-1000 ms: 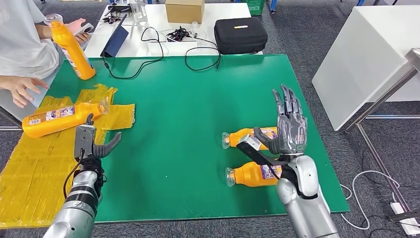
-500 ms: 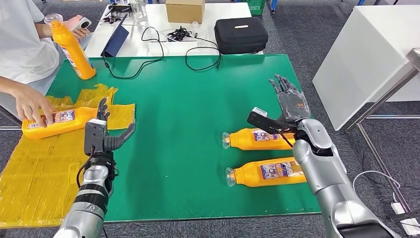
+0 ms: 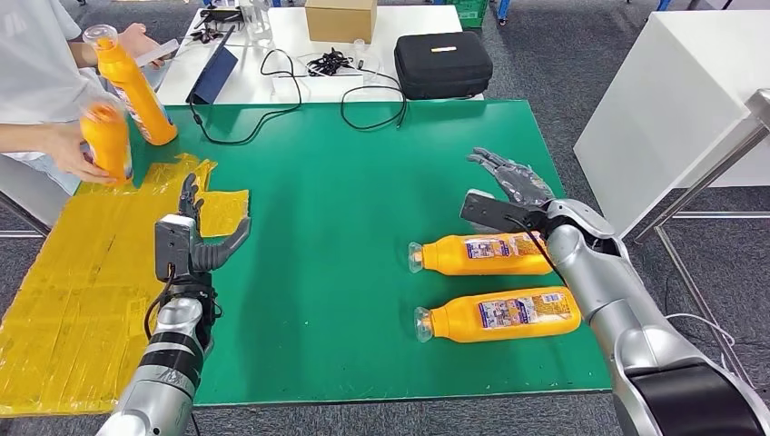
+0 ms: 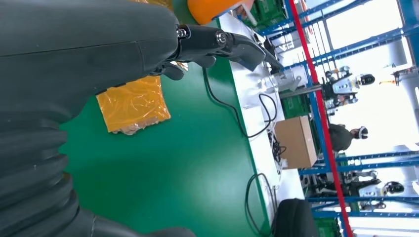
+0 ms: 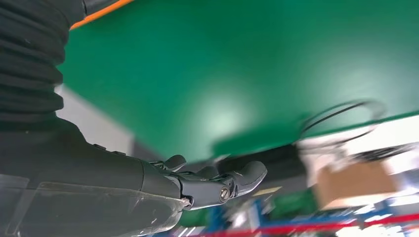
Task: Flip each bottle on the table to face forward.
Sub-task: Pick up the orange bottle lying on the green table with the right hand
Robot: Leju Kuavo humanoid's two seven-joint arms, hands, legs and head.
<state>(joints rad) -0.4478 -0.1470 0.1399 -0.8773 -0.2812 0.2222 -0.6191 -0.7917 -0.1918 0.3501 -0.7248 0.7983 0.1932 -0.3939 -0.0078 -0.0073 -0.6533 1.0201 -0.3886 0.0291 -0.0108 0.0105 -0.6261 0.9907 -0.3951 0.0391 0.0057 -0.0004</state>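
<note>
Orange bottles: two lay on their sides near the right edge of the green table (image 3: 363,163), the far bottle (image 3: 481,254) and the near bottle (image 3: 499,316), side by side and apart, caps toward the table's middle, printed labels showing upward.
Third bottle: a lifted bottle (image 3: 106,143) was in a person's hand (image 3: 68,145) above the table's far left corner, just beside a standing bottle (image 3: 136,91) there.
Yellow sheet: crinkled yellow wrap (image 3: 82,272) covered the table's left edge, with a loose piece reaching toward the middle.
Right hand: my right hand (image 3: 513,177) hovered past the far bottle, toward the right edge, fingers spread and stretched out, holding nothing and touching nothing.
Left hand: my left hand (image 3: 195,241) stood raised at the inner border of the yellow sheet, fingers apart, thumb out, nothing in it.
Step in hand: as I judged it, both right-side bottles were already turned label-up, so the next bottle would come on the left.
How to do it well: I would wait until the person's hand was away, close round the body rather than the neck, roll it until the label faced front, and set it down without dragging the slippery wrap.
</note>
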